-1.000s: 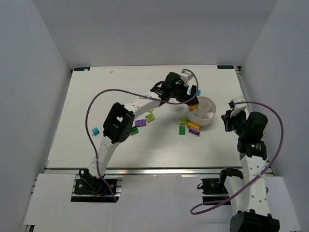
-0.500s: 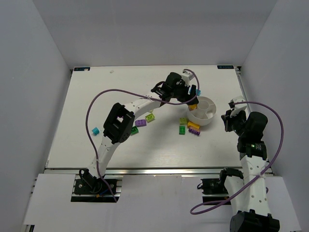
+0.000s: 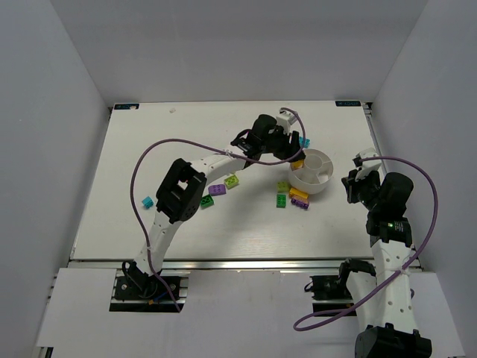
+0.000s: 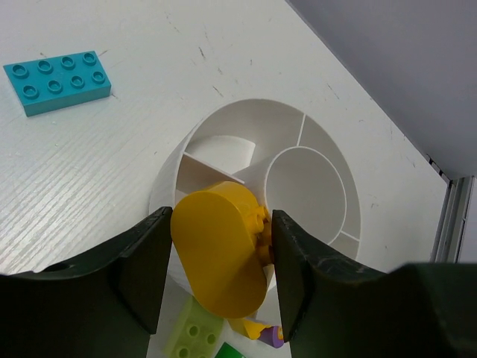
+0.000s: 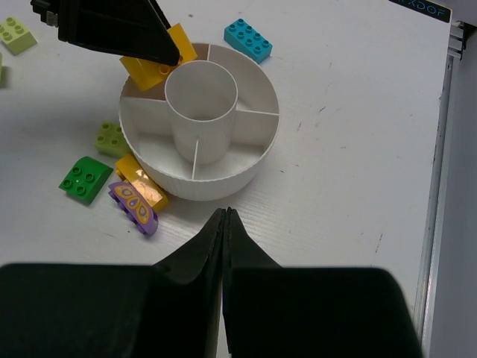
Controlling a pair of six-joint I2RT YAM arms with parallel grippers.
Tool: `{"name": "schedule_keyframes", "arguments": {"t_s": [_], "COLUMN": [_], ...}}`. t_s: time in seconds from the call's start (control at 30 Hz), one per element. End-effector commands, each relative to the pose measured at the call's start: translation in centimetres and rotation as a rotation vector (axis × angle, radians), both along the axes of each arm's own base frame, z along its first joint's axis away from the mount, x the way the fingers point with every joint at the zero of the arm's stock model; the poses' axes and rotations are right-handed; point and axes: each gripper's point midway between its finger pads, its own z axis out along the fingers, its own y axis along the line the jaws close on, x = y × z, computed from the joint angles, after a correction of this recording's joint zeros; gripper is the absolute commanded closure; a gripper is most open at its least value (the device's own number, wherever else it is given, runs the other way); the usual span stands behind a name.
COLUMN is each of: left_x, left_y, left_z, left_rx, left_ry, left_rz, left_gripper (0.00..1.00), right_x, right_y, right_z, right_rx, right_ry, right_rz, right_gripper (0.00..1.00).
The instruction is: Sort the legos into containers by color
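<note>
Left end effector (image 4: 222, 224): its two dark fingers press against opposite sides of an orange lego (image 4: 216, 261), which is grasped with its smooth rounded underside towards the wrist camera. The lego is tilted at the rim of the white bowl (image 5: 216, 183), on the side facing the left arm and partly over one wedge compartment. The bowl's thin inner walls radiate from a central round well. A cyan lego (image 4: 57, 80) lies flat on the bench (image 3: 149, 149), near the bowl on its far side.

Right end effector (image 5: 225, 220): clenched, with the fingers meeting and nothing between them. It hangs over the bench to the right of the bowl, apart from it.

Against the bowl's outer wall lies a second orange lego (image 5: 141, 183), with a purple lego (image 5: 134, 205) touching it. A dark green lego (image 5: 86, 179) and a lime-yellow lego (image 5: 110, 137) lie just beside these. Farther left on the bench, well apart from the bowl, lies another cyan lego (image 3: 147, 202).
</note>
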Motion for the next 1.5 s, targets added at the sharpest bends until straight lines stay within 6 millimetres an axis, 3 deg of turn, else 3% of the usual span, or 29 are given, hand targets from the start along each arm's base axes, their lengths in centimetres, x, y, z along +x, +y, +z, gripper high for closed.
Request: {"name": "schedule_keyframes", "arguments": {"t_s": [0.0,0.57,0.8,1.07,1.47], "left_x": [-0.6,-2.3,-2.2,-3.1,-2.0], "left_y": [-0.2,-1.0,-0.3,-0.6,0.7], "left_z": [6.6,9.5,10.9,10.8,10.5], "left_rx": [-0.105,-0.267,-0.336,-0.451,-0.586], "left_ry": [-0.096,-0.178,-0.211,-0.215,-0.174], "left_rz": [-0.026,-0.123,-0.133,-0.205,-0.204], "left_gripper": [0.44,0.47,0.47,0.51,0.52], "right_x": [0.1,0.2,0.2,0.2,0.3], "right_y": [0.0,0.0,0.1,0.0,-0.1], "right_z": [0.7,0.7,0.7,0.5,0.3], "right_rx": [-0.004,-0.005,-0.004,-0.004,-0.004], "right_ry": [-0.036,-0.036,-0.036,-0.029,-0.022], "right_rz": [0.007,0.007,0.010,0.008,0.007], "right_gripper": [1.00,1.00,1.00,1.00,1.00]}}
